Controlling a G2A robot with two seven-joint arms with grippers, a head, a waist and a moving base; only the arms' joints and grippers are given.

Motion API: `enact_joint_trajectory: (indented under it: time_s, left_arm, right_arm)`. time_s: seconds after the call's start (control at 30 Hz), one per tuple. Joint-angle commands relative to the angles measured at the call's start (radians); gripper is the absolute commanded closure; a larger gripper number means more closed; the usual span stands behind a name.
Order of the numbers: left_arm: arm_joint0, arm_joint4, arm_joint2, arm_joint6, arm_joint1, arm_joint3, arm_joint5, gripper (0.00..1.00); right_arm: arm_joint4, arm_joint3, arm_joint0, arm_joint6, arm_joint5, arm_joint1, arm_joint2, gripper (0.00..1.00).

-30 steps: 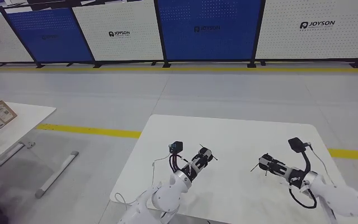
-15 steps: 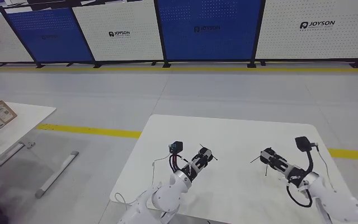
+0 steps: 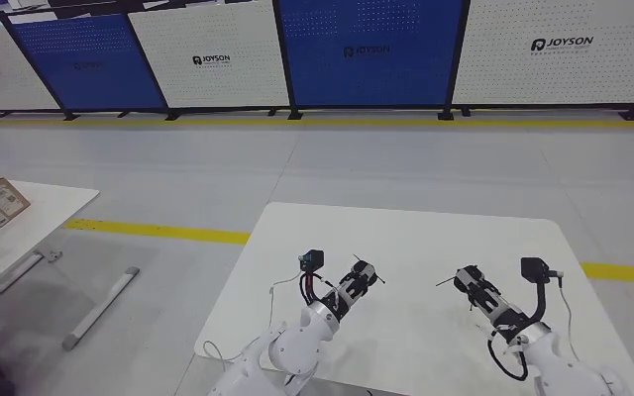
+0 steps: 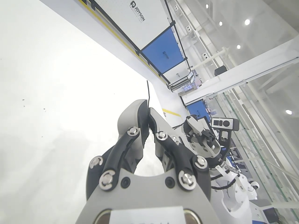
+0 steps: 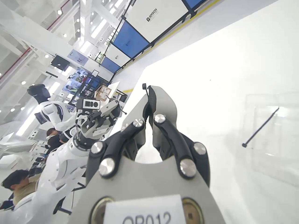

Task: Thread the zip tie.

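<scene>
Seemingly mid-alignment, the left hand pinches a zip tie with its tail poking forward while the right hand, well apart over the surface, pinches a second tie just below its head, so next the tail must meet that slot

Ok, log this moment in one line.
left claw shut on zip tie tail | right claw shut on zip tie head | claws apart, unthreaded | spare zip tie on table

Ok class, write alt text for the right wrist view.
The right tool is shut on a black zip tie whose head sticks out beyond it. A second zip tie lies loose on the white table.
</scene>
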Motion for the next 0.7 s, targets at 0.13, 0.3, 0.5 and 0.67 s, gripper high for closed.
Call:
enact_joint_trajectory:
  time_s: [0.13, 0.3, 0.5, 0.67]
  left_arm:
    - [0.0, 0.0, 0.0, 0.0, 0.0, 0.0, 0.0, 1.0]
    - [0.0, 0.0, 0.0, 0.0, 0.0, 0.0, 0.0, 1.0]
    - [0.0, 0.0, 0.0, 0.0, 0.0, 0.0, 0.0, 1.0]
    - [0.0, 0.0, 0.0, 0.0, 0.0, 0.0, 0.0, 1.0]
  right_arm:
    - [0.0, 0.0, 0.0, 0.0, 0.0, 0.0, 0.0, 1.0]
    - [0.03, 0.001, -0.011, -0.038, -0.012, -0.005, -0.005, 1.0]
    - [0.023, 0.009, -0.063, -0.174, -0.1, -0.016, -0.036, 1.0]
    - [-0.049, -0.012, -0.09, -0.322, -0.054, -0.038, -0.142, 1.0]
